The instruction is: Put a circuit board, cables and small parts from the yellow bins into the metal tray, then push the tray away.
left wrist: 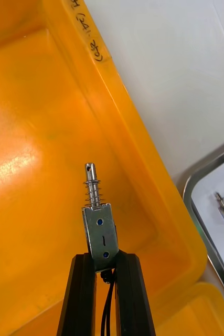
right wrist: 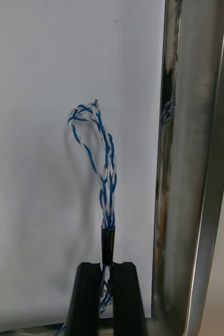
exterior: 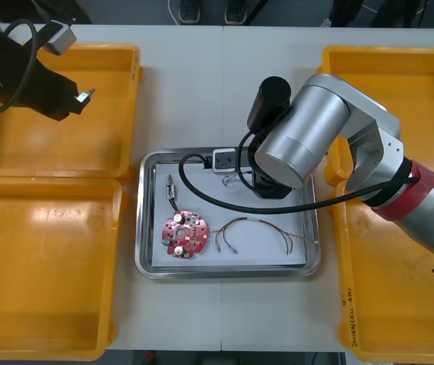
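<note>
My left gripper is shut on a small metal part with a spring and plunger, above the far left yellow bin; in the front view that gripper hangs over the bin with the part at its tip. My right gripper is opening around a twisted blue and white cable, just over the white floor of the metal tray beside its wall. In the tray lie a round red circuit board, a red and yellow cable and another small metal part.
Two yellow bins flank each side of the tray; the near left bin and the right bins look bare. The right arm reaches over the tray's far right part. A black cable loops from that arm across the tray.
</note>
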Tool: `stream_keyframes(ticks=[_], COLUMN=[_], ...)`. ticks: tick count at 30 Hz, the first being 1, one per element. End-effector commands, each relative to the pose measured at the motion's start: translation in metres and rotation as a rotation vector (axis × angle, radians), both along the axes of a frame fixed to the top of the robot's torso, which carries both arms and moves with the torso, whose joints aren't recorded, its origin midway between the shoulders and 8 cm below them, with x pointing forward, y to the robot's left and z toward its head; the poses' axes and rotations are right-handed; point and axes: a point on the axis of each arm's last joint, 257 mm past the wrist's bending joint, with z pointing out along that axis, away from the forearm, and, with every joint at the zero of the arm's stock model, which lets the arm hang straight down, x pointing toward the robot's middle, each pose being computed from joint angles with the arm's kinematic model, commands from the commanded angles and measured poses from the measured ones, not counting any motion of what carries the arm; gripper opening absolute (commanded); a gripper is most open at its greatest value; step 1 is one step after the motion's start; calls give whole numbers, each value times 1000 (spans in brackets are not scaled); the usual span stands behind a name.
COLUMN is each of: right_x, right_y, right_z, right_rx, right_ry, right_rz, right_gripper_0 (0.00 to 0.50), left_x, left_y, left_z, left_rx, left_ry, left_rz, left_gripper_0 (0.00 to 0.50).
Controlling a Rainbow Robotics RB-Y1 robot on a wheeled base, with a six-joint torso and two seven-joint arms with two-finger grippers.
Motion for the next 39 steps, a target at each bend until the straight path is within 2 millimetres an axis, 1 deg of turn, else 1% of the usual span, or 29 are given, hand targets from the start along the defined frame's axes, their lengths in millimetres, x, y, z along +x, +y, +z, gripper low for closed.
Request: stream_keyframes(ticks=[1, 3, 8, 13, 17, 23, 30, 33, 39], right_x=[-1, -1, -3, -5, -5, -8, -9, -11, -19], right_y=[13, 13, 12, 11, 11, 10, 8, 4, -10], right_z=[4, 4, 3, 3, 8, 11, 14, 21, 47], right_rx=[1, 3, 5, 1, -5, -14, -26, -38, -45], right_ry=[-18, -17, -8, -6, -18, -21, -29, -37, -32], right_rz=[38, 37, 28, 18, 20, 17, 16, 2, -50], right_gripper_0=[419, 500, 500, 500, 500, 500, 500, 500, 500], left_x=[-13, -19, -32, -41, -47, -46, -44, -44, -45], left_y=[25, 28, 29, 21, 16, 9, 4, 2, 1], left_z=[27, 28, 29, 30, 32, 38, 38, 38, 37], left_rx=[-17, -12, -6, -22, -31, -37, -46, -49, -50], left_ry=[9, 22, 56, 76, 86, 52, 41, 40, 43], left_rz=[156, 178, 238, 292, 327, 339, 349, 350, 344], left_gripper_0=[1, 1, 0, 3, 3, 3, 1, 2, 1])
